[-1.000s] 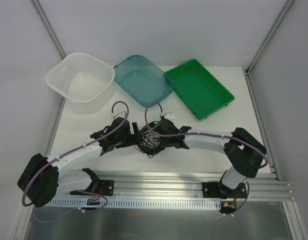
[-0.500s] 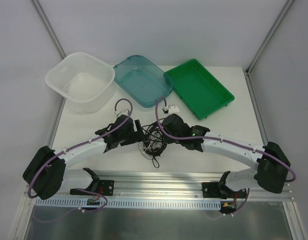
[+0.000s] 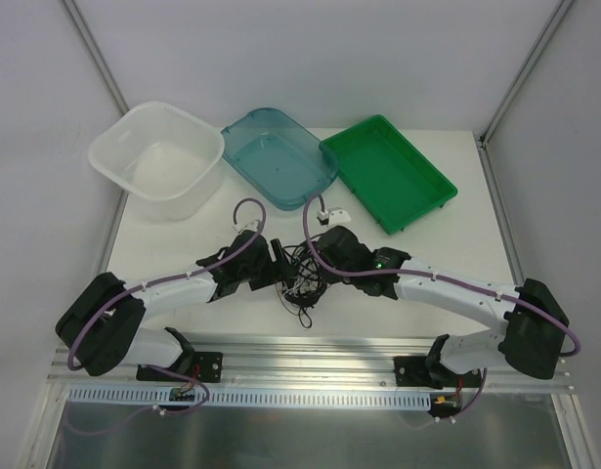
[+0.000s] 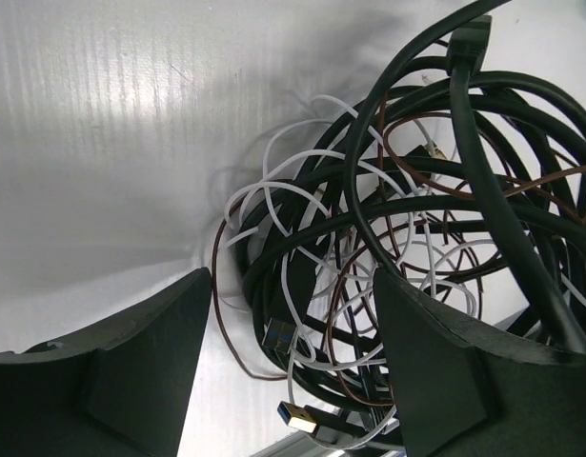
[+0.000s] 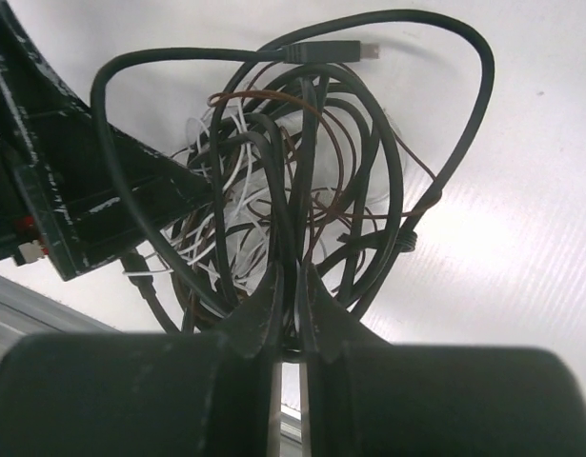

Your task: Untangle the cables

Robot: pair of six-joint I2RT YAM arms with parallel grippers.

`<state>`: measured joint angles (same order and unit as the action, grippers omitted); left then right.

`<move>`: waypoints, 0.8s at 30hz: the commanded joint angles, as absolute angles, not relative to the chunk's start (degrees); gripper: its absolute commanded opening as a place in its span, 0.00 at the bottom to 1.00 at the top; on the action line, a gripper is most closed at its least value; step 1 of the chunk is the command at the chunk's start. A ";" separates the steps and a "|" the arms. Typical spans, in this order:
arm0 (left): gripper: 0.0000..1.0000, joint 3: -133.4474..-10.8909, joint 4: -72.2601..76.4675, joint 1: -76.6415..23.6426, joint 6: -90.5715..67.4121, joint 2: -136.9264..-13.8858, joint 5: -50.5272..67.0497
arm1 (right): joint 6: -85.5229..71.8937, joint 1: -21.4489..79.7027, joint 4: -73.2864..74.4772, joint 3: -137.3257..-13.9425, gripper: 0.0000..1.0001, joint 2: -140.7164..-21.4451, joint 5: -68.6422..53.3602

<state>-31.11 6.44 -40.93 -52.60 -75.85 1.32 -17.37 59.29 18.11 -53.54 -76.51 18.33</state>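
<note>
l gripper [image 4: 291, 286] apart astride cables [image 4: 467, 143]; r gripper [image 5: 291, 276] pinching cables (black strand).

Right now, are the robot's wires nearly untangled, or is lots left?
Nothing looks done yet: the thin black, brown and white cables are one knotted clump. In hand: the right gripper is shut on a strand of them, and the left gripper is open around the clump's edge. Left: pulling every cable free.
</note>
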 commanded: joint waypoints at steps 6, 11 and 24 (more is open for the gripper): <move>0.70 -24.79 14.33 -42.36 -60.73 -67.42 2.47 | -28.73 59.33 32.68 -53.70 0.23 -76.37 29.96; 0.72 -23.46 11.70 -42.89 -60.39 -63.37 0.88 | -30.50 59.33 37.26 -51.42 0.60 -74.62 30.85; 0.71 -38.05 3.25 -50.97 -57.22 -72.51 -7.20 | -24.35 60.12 36.56 -48.87 0.83 -58.54 29.71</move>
<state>-34.44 4.97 -49.10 -58.92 -71.33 -3.49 -25.32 59.70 36.16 -50.33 -61.80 28.53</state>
